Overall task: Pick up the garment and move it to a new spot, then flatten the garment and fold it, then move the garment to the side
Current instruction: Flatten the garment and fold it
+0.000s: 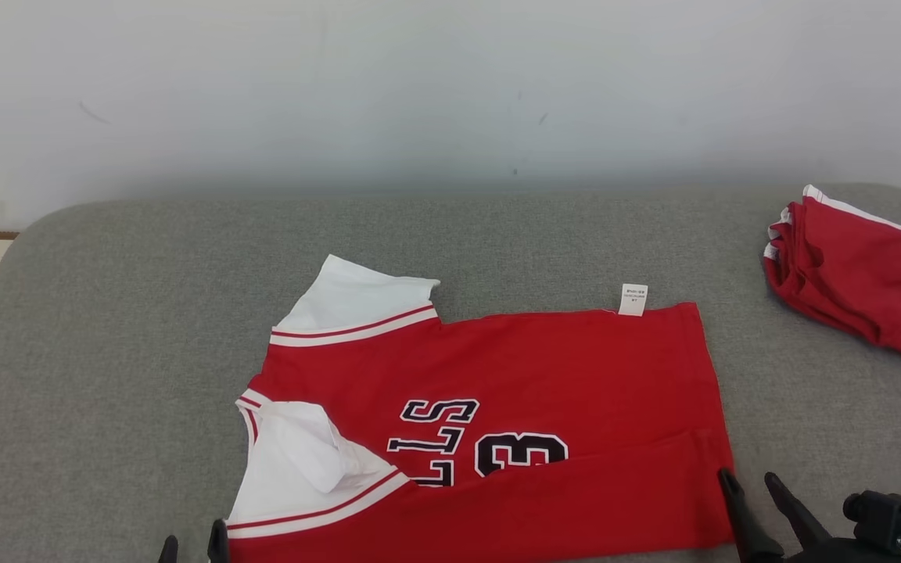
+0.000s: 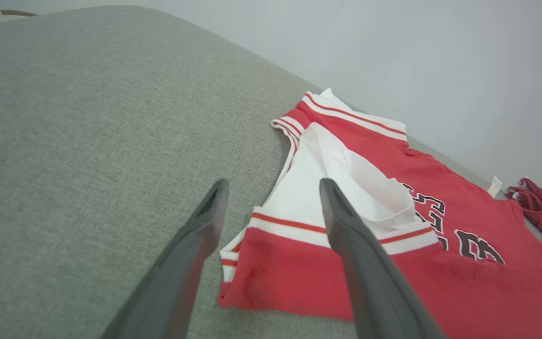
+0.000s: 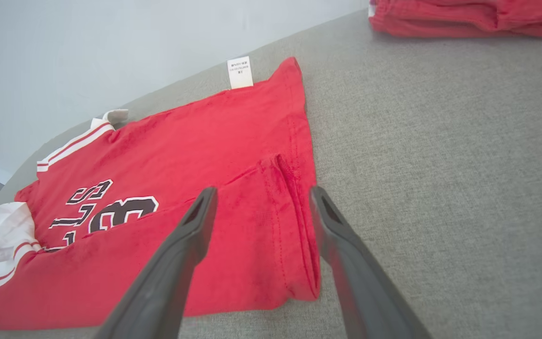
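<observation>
Tabletop carried the shirt at lower centre, near edge folded over the print: folding seemed under way. Left pincer and right pincer stood apart, empty, at its lower corners. Next fold would need fresh grips on an edge.

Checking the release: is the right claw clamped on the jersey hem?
No, the right claw stands open over the jersey, with no cloth pinched.

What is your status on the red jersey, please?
Left gripper and right gripper open, empty, at the near corners. Red jersey flat on grey cushion, near edge folded up. Folded red garment far right, clear.
</observation>
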